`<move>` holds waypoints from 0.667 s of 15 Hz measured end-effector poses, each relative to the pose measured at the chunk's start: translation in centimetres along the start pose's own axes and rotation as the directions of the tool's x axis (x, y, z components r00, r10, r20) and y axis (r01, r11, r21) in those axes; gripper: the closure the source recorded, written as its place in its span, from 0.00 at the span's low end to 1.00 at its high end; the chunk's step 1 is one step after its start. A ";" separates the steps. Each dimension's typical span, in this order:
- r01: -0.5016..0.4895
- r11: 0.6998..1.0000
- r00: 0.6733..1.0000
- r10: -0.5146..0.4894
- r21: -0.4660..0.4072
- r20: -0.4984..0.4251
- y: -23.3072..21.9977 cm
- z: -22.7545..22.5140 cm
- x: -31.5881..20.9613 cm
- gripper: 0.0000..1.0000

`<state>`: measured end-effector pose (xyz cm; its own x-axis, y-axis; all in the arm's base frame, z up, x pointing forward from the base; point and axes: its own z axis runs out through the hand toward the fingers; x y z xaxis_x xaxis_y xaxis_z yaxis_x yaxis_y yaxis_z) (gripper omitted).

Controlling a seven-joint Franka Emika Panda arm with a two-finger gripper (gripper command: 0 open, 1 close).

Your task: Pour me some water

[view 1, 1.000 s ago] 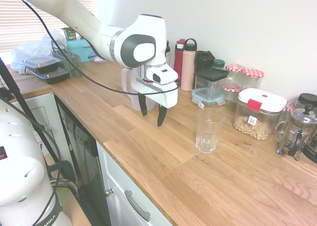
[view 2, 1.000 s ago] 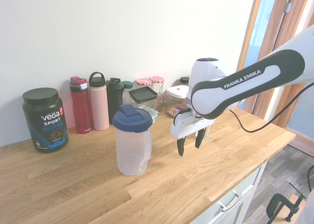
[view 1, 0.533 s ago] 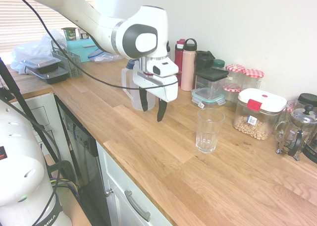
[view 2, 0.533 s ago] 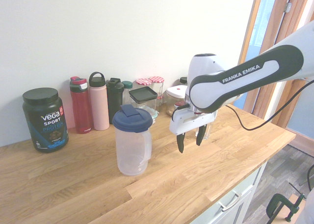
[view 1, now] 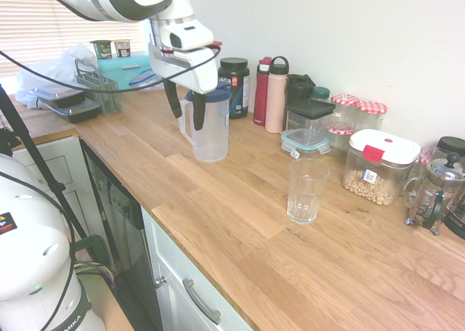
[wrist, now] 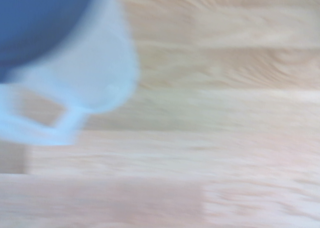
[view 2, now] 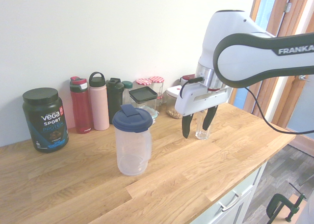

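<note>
Over the last second the claw (view 1: 186,110) has lifted clear of the counter (view 1: 240,229) and swung away from the drinking glass (view 1: 305,191), so that it now hangs high with its fingers spread and nothing between them. In the first exterior view it overlaps the clear pitcher (view 1: 208,124) with the blue lid (view 2: 132,118); the second exterior view shows it hanging well above the counter and off to one side of the pitcher, and the blurred wrist view has the lid and handle off toward one corner, so the claw is probably not yet lined up over it. Judged from this, pouring has not begun: the pitcher stands upright and untouched a little in from the counter's front edge, and the glass stands apart from it. The arm seems to be repositioning for a grip on the handle. Open wood lies between pitcher and glass and along the front edge, giving room to carry and tilt. The back of the counter is crowded: bottles (view 1: 276,95) and a dark tub (view 1: 233,87) stand just behind the pitcher, and a lidded container (view 1: 379,166) sits behind the glass, so any swing toward the wall risks a knock.
</note>
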<state>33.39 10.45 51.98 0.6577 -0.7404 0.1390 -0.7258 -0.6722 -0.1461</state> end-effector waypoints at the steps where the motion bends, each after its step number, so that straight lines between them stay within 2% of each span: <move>1: 0.012 0.999 1.000 -0.011 0.030 -0.014 -0.9 -0.2 -1.4 0.00; 6: 0.067 0.992 0.994 -0.056 0.111 -0.093 -4.4 0.3 -7.6 0.00; 10: 0.065 0.987 0.990 -0.046 0.146 -0.131 -6.6 2.4 -8.4 0.00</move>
<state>33.14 21.08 49.43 0.6580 -0.7019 0.2725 -0.6447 -0.7122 -0.2778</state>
